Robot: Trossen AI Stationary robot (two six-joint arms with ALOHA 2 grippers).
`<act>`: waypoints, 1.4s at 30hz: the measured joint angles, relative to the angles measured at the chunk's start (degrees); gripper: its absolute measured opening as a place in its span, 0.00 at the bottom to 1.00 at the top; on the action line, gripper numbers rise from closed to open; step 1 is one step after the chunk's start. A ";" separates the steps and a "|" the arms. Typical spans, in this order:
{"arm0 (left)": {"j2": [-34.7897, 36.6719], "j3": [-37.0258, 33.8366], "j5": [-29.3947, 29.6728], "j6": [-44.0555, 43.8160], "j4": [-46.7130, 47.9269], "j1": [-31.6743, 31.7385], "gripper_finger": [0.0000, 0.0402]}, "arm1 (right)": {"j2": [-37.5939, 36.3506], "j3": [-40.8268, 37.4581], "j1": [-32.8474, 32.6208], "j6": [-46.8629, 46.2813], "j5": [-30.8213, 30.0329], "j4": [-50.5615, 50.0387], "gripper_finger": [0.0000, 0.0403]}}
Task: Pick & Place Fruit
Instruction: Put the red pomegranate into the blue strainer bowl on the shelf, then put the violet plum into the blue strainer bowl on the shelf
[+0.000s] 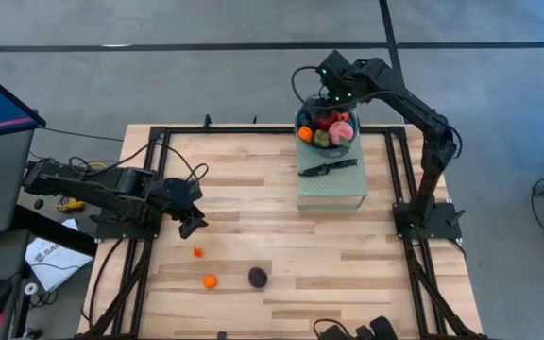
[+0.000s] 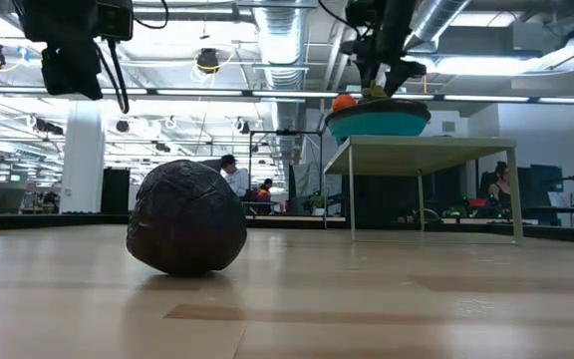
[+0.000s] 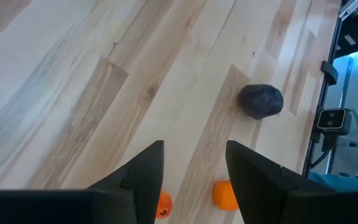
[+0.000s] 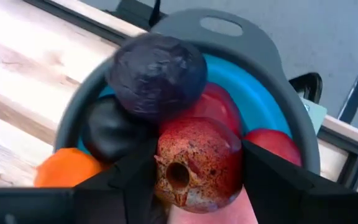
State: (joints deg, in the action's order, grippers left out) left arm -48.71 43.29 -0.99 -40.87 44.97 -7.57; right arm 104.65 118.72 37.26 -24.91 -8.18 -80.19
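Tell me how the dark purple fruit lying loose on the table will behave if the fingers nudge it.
The dark purple fruit looks rounded, so it would probably roll on the smooth wooden table. Its wrinkled skin may give some grip. Nothing visibly blocks it, so it may wander.

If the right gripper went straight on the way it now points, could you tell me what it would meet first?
Most likely the mottled red fruit between the fingers of the right gripper, on the pile in the bowl; whether it already touches is unclear.

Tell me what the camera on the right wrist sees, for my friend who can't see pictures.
A mottled red fruit sits between the right gripper's dark fingers, over a blue bowl with a grey rim. Dark purple, red and orange fruit fill the bowl.
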 joint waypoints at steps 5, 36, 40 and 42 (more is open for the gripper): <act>0.00 0.00 -0.02 -0.14 -0.19 0.00 0.42 | 0.69 0.00 0.48 0.06 0.80 -2.83 0.52; 0.00 0.02 -0.07 -0.10 -2.03 0.00 0.42 | -7.76 0.07 -10.64 2.38 -2.89 -0.08 0.49; 0.00 0.02 -0.07 -0.02 -2.26 0.00 0.42 | -9.17 0.07 -21.29 2.38 -6.29 1.00 0.45; 0.00 0.01 -0.07 0.08 -2.29 0.00 0.42 | -9.18 0.07 -27.42 2.39 -7.53 1.78 0.43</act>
State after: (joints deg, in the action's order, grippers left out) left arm -48.71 43.30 -1.06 -40.80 42.68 -7.57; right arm 95.48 118.78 9.84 -22.52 -15.71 -78.42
